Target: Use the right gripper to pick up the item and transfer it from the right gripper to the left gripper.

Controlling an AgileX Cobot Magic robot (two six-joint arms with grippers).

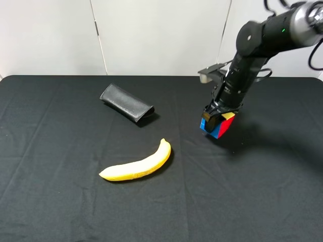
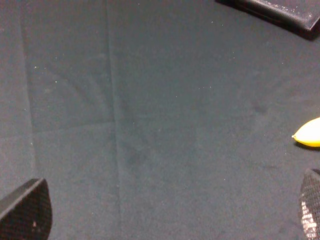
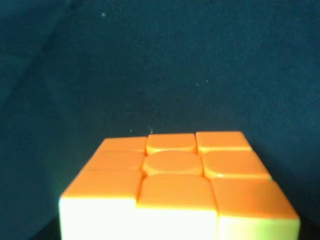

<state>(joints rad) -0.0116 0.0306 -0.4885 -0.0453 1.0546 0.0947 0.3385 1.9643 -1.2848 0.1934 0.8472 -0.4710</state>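
Note:
The puzzle cube [image 1: 221, 127], showing blue, red and yellow faces, is tilted and held in my right gripper [image 1: 216, 120] at the right middle of the black table, at or just above the cloth. In the right wrist view the cube's orange face [image 3: 175, 175] fills the lower part of the picture, and the fingers are hidden. My left gripper [image 2: 167, 215] is out of the exterior high view. In the left wrist view its two fingertips [image 2: 25, 210] stand far apart over bare cloth, open and empty.
A yellow banana [image 1: 137, 166] lies in the middle of the table, and its tip shows in the left wrist view [image 2: 309, 134]. A black leather case [image 1: 126, 103] lies behind it; one edge of it shows in the left wrist view [image 2: 280, 12]. The black cloth [image 1: 60, 151] covers the whole table.

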